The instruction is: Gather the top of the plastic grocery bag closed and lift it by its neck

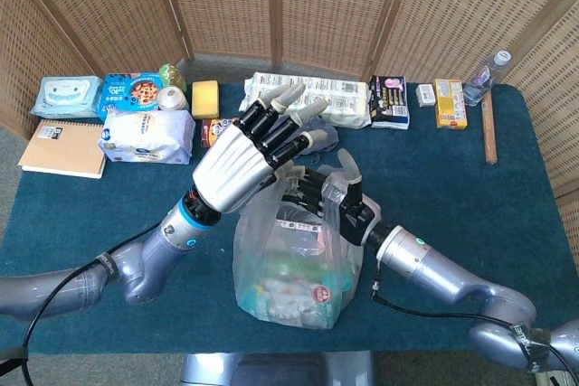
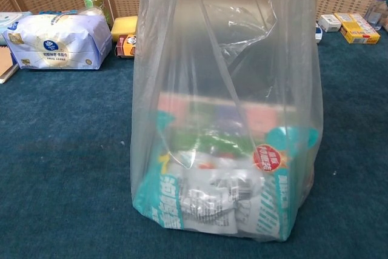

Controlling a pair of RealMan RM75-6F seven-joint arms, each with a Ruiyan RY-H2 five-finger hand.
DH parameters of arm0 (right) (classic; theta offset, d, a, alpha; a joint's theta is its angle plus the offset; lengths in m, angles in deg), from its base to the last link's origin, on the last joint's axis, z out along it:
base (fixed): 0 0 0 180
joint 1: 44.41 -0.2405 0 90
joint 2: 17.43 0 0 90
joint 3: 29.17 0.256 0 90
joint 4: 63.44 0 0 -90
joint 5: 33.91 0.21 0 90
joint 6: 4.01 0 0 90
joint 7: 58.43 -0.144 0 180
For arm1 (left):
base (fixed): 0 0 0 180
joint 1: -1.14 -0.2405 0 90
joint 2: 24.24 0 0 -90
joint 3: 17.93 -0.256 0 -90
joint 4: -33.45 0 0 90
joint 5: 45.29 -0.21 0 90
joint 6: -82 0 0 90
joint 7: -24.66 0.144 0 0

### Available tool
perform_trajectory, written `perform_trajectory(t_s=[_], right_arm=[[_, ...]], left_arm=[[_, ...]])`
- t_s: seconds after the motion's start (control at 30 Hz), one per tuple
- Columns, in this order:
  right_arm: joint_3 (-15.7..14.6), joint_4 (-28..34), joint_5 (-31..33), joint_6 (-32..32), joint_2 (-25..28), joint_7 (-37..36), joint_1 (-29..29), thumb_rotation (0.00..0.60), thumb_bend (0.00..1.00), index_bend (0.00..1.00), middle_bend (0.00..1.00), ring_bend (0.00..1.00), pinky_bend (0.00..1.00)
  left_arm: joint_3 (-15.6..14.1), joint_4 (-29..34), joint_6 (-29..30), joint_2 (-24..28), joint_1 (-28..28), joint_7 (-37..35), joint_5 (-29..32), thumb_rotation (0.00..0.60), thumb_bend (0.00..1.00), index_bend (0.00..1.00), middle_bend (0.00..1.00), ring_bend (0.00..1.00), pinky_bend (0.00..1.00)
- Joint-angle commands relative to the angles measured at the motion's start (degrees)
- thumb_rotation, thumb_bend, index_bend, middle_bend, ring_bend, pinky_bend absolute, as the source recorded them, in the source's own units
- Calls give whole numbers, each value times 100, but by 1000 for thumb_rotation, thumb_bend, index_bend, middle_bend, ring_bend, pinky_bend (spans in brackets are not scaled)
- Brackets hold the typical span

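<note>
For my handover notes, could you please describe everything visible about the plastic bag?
The bag is thin, clear, crinkled plastic, standing upright on the teal tablecloth near the front edge. Packaged goods, some with teal and white print, fill its bottom. Its top is drawn upward; the right hand grips it there, while the left hand hovers above with fingers spread. Its base rests on the cloth.

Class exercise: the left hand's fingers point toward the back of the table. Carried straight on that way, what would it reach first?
Probably the woven screen behind the table: the left hand points up-right toward it above the plastic bag. The hand is high, so it would pass over the long white package.
</note>
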Motion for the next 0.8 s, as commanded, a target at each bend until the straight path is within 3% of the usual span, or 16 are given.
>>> perform_trajectory(t_s=[0.03,0.8], right_arm=[[16,0,-33,-1,18,-26,30,0,126,259,273,195,91],[-117,-21,-536,-93,135,-368,72,0,126,240,234,176,91]], left_arm=[[3,-14,0,7,-1,7,3,600,38,276,172,1,162],[32,-181,26,-4,10,34,58,600,38,260,163,0,162]])
